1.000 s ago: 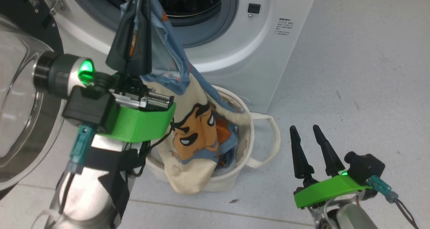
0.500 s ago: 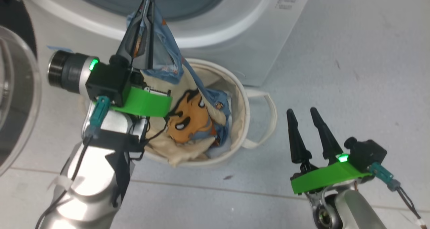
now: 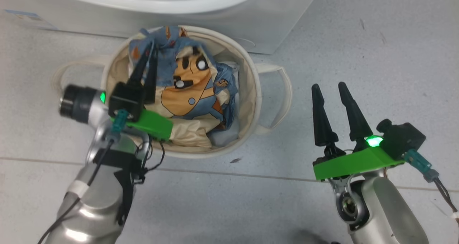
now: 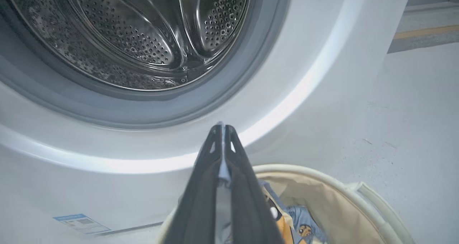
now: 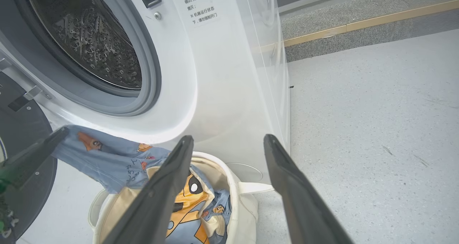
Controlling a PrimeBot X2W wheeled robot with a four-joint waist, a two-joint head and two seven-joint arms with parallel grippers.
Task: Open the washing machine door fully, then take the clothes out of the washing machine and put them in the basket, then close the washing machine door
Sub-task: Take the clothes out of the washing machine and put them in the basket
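Down has come the left claw (image 3: 151,52), and the head camera has tipped with it: the clothes (image 3: 186,90), hanging high a second ago, now lie mostly bunched in the basket (image 3: 251,93). The claw's 2 fingers are pressed together on a blue fold, tips pointing to 12 o'clock at the machine (image 3: 215,14). That fold runs from the tips back toward 5 o'clock into the heap, raised over the rim near 11 o'clock. Letting go here should, I judge, drop it inside. The right claw (image 3: 328,88), spread and empty, stands well apart at 3 o'clock of the basket, so the left arm is nearer.
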